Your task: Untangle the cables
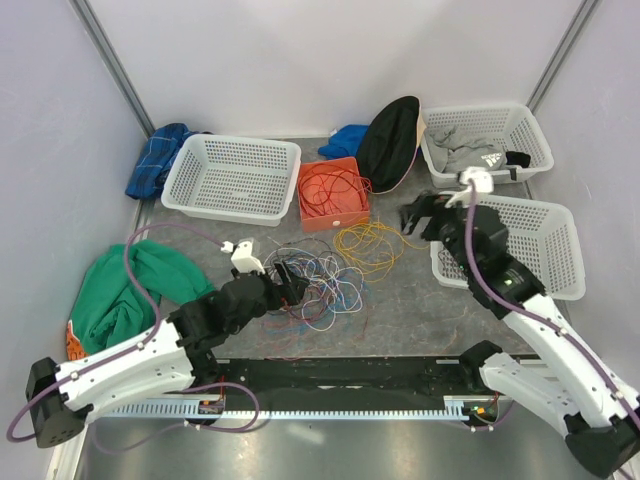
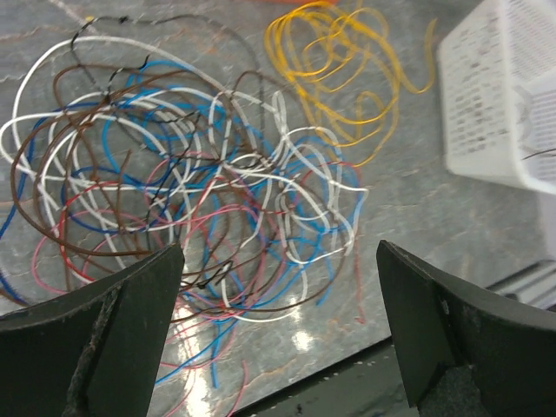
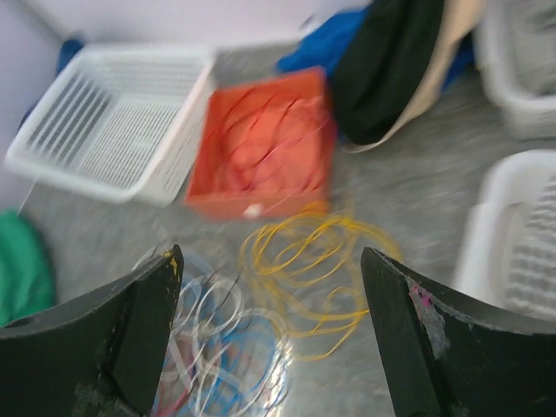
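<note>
The left gripper (image 2: 278, 261) is wide open and holds nothing. It hangs just over a messy heap of cables (image 2: 200, 191) in the middle of the grey desk (image 2: 434, 217). In the heap, white, blue, brown, pink and red cables loop over and under each other. None of them sits between the two fingers.

A bunch of yellow cables (image 2: 347, 69) lies just beside the heap, on the side toward the near white basket (image 1: 530, 250). These loops are more on their own than the rest.

More red cables (image 1: 330, 185) are curled up inside an orange box (image 1: 345, 220). The box stands behind the heap, between the empty white basket (image 1: 232, 178) and a black cap (image 1: 388, 140).

The right gripper (image 3: 269, 256) is wide open too and holds nothing. It is up in the air, close to a corner of the near white basket. Its camera looks down on the yellow cables and the orange box. That picture is a bit blurry.

A green cloth (image 1: 115, 290) lies on the left side of the desk. A blue cloth (image 1: 155, 160) lies by the empty white basket. The far white basket (image 1: 520, 120) on the right has a grey cloth (image 1: 470, 155) in it.
</note>
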Tool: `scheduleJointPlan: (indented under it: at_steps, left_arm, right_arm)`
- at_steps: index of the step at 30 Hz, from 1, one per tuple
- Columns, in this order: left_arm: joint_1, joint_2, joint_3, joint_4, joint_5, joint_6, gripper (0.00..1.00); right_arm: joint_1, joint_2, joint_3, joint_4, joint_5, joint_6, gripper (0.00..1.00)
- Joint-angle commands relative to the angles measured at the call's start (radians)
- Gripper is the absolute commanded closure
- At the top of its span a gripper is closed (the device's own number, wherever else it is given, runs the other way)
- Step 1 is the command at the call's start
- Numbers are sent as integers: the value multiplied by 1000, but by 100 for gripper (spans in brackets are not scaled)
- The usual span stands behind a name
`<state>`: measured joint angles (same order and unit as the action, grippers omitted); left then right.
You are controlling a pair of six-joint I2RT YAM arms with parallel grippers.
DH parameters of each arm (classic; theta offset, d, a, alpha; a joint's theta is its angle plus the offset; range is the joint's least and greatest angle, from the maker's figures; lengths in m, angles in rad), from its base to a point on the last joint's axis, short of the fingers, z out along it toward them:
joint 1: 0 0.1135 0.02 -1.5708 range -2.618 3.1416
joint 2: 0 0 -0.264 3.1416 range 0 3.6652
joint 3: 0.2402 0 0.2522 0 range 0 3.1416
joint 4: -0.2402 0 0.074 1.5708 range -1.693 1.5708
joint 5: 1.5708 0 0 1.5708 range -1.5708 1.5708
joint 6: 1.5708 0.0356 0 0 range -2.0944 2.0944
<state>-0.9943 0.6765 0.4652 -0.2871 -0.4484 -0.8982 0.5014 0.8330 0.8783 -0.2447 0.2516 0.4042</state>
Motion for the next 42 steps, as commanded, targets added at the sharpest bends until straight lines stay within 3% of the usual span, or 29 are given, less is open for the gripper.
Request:
scheduleJointPlan:
  at_steps: [1,7,12,16,19,22,25,26,30,31,37,42]
  left_arm:
    - [2,52,69,-67,-93,-70,0]
    - [2,-12,105,-196,-165,-140,0]
    - [2,-63,110,-271,-196,-208,0]
    - [2,-39,75,-285,-142,-287,0]
    - [2,43,21,-227,-96,-317,6]
    - [3,121,-23,-140,-95,-326,26]
    - [5,162,-17,-104,-137,-292,57]
    - [5,166,9,-107,-151,-275,73]
    - [6,141,79,-109,-211,-176,88]
    - [6,124,108,-118,-231,-135,98]
    - [8,19,278,-106,-220,74,98]
    - [6,37,511,26,-75,330,98]
  right_arm:
    - [156,43,-100,113,-144,-4,9]
    - [314,83,-239,267,-114,7,9]
    - [368,152,-305,360,-115,34,9]
    - [404,167,-317,387,-103,41,8]
    - [407,137,-309,374,-89,39,8]
    - [407,84,-283,334,-80,36,7]
    - [407,31,-253,291,-89,38,7]
    - [407,19,-242,274,-87,38,7]
    - [408,-40,-237,249,-77,36,7]
    - [408,-44,-239,246,-75,38,7]
    - [410,-64,-240,246,-80,48,8]
    - [411,-118,-202,208,-75,30,7]
